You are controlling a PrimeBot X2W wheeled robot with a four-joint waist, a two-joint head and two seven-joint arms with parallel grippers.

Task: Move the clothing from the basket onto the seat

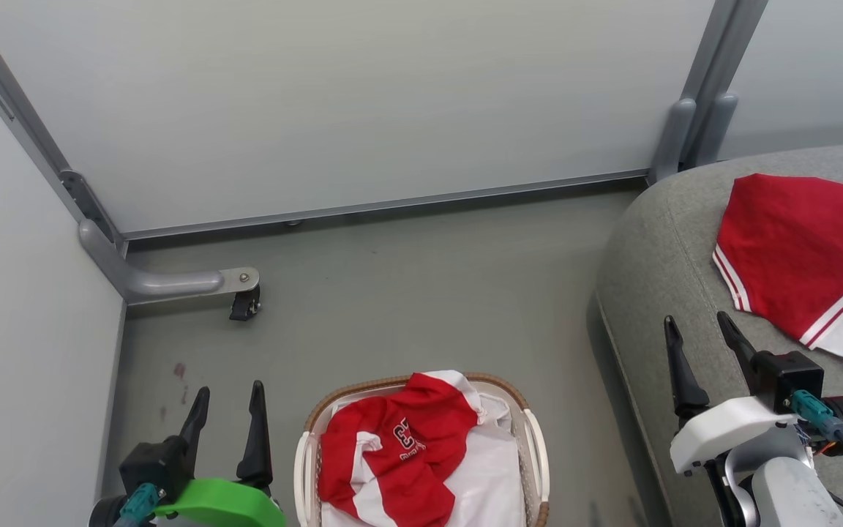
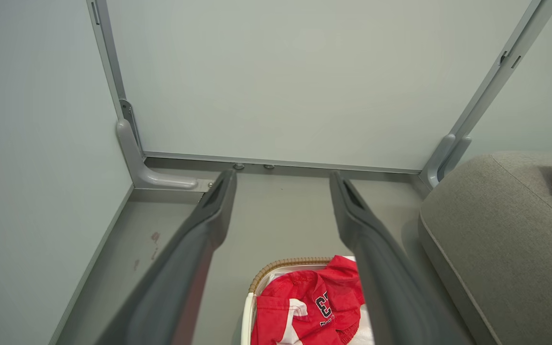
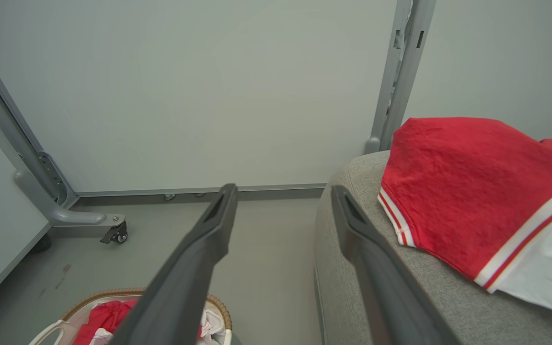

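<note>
A red and white garment point(image 1: 396, 454) with a dark number patch lies crumpled in the white basket point(image 1: 536, 439) on the floor, also seen in the left wrist view as the garment point(image 2: 304, 306). A second red garment point(image 1: 795, 256) with white stripes lies spread on the grey seat point(image 1: 656, 249) at the right, large in the right wrist view as the garment point(image 3: 467, 191). My left gripper point(image 1: 227, 402) stands open to the left of the basket, empty. Over the seat's left side my right gripper point(image 1: 696, 329) is open and empty.
Pale partition walls close off the back and left. A grey metal foot with a black caster point(image 1: 244, 304) stands on the floor at the back left. Grey floor point(image 1: 407, 293) lies between the basket, the walls and the seat.
</note>
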